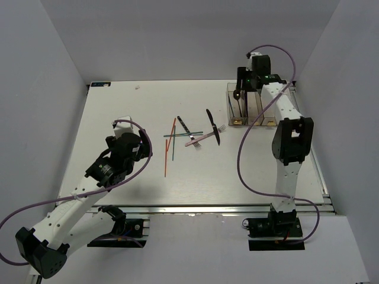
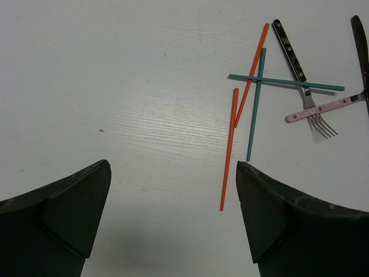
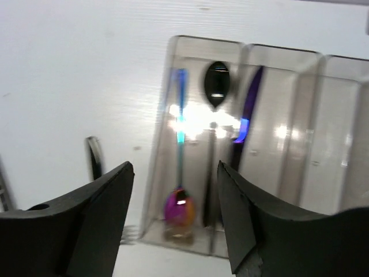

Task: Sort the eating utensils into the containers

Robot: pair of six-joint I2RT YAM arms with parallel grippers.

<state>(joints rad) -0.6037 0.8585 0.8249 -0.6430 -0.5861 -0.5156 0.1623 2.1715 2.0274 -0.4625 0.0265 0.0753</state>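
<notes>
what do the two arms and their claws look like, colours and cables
The left arm and right arm are white shells with black joint housings, each trailed by a loose thin purple cable. The left claw and right claw have two blunt, wedge-shaped matte black fingers.

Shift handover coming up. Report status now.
Left claw open near chopsticks. Right claw open over bins. Black spoon, blue spoon, knife binned. Forks loose; nothing blocking.
</notes>
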